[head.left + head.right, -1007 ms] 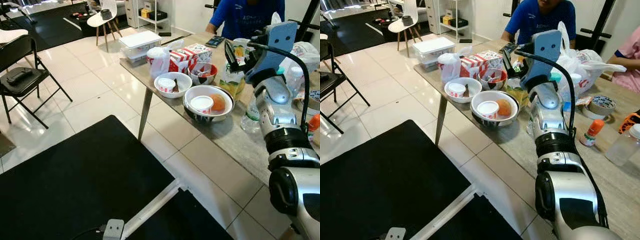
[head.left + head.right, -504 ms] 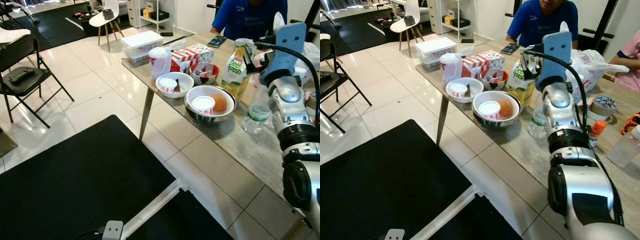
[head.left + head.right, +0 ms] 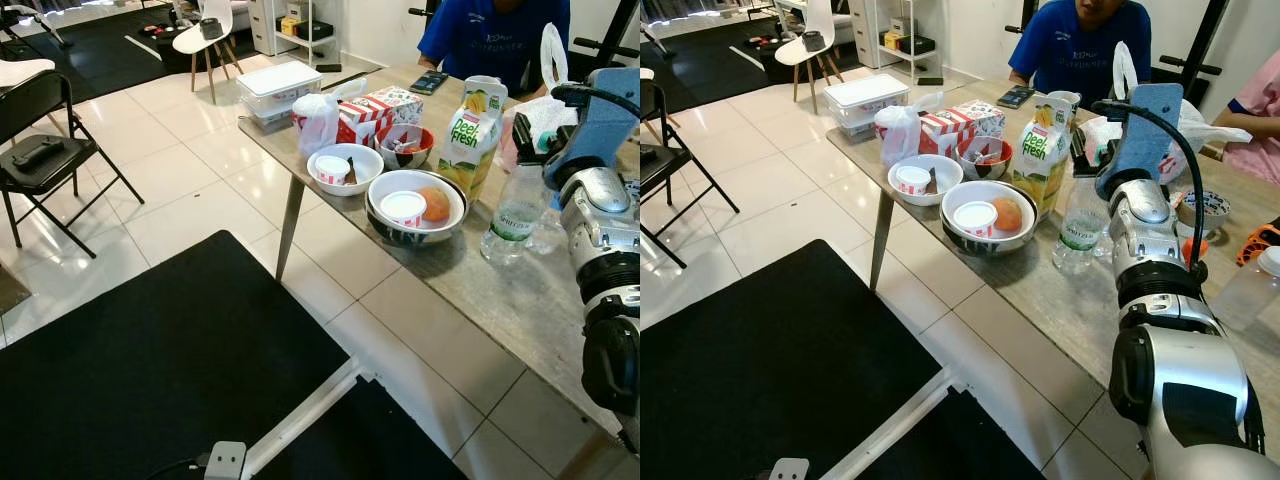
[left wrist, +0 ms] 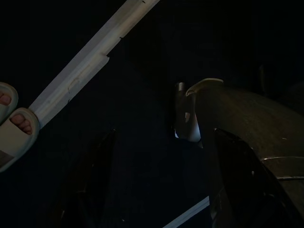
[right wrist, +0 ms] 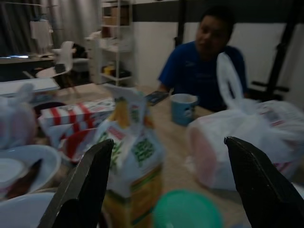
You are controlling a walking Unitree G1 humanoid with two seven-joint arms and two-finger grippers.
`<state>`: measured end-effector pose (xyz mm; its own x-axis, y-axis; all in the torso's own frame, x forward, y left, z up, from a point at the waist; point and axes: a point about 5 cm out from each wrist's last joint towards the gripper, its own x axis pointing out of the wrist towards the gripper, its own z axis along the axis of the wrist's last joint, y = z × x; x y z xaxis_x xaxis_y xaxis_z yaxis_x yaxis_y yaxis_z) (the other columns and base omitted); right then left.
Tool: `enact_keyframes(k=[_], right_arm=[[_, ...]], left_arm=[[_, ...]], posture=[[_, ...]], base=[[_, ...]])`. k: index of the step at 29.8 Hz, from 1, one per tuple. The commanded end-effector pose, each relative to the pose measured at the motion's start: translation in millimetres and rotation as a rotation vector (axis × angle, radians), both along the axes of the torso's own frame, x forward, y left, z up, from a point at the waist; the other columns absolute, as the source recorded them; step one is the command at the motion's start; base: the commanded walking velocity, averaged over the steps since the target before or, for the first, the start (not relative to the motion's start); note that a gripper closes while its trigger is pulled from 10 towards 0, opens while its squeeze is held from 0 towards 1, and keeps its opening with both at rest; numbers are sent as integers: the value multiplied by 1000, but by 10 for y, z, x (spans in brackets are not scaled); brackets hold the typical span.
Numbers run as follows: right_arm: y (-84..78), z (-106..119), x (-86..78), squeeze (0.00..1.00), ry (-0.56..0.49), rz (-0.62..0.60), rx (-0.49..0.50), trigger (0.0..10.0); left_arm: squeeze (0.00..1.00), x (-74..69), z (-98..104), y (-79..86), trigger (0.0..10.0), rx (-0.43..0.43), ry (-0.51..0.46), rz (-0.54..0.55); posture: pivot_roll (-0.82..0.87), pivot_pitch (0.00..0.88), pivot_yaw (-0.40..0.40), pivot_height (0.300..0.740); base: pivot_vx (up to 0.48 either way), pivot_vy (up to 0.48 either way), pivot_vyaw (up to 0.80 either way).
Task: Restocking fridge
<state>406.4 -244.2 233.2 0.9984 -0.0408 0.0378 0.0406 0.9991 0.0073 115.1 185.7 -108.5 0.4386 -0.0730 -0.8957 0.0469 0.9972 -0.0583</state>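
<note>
Table (image 3: 470, 290) space is taken up, left to right, by a white bowl (image 3: 345, 167), a larger bowl (image 3: 416, 205), a juice carton (image 3: 473, 135) and a water bottle (image 3: 512, 212). The right gripper (image 5: 166, 190) is held spread wide above the bottle's green cap (image 5: 187, 211). The left gripper (image 4: 161, 185), parted, is hung over dark floor.

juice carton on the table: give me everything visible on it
The juice carton is a gable-top paperboard pack, green and yellow with fruit art and "Peel Fresh" lettering. Its top looks slightly crumpled. It stands upright on the table, behind the large bowl and beside the green-capped water bottle. The right gripper, open, points toward it from behind the bottle without touching it.
</note>
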Motion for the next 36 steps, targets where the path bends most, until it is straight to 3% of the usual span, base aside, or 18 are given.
enact_keyframes(k=[1,36], right_arm=[[43,20,22,0,9,19,41,10000],[-28,-58,-19,0,101,64,35,10000]], left_arm=[[0,-51,-17,3,10000,2,23,0],[0,-59,-20,-15,10000,-1,25,-9]], posture=[[19,0,12,740],[12,0,17,740]], base=[[0,0,0],[0,0,0]])
